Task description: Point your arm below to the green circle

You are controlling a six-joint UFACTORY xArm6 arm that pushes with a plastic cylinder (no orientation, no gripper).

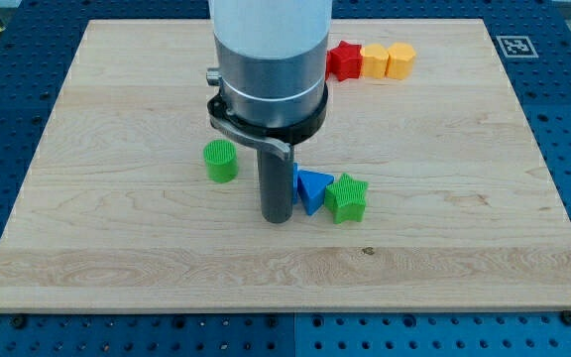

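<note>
The green circle (221, 161), a short green cylinder, stands on the wooden board (117, 248) left of centre. My tip (277, 218) rests on the board to the right of it and slightly lower in the view, about a block's width away. The tip sits right against the left side of a blue triangle (312, 189). A green star (347, 197) touches the blue triangle on its right. A second blue piece is partly hidden behind the rod.
A red star (343, 59), an orange block (375, 61) and a yellow block (400, 59) stand in a row near the board's top edge. The arm's large white and grey body (270, 59) hides the board's upper middle. A marker tag (514, 45) sits at the top right corner.
</note>
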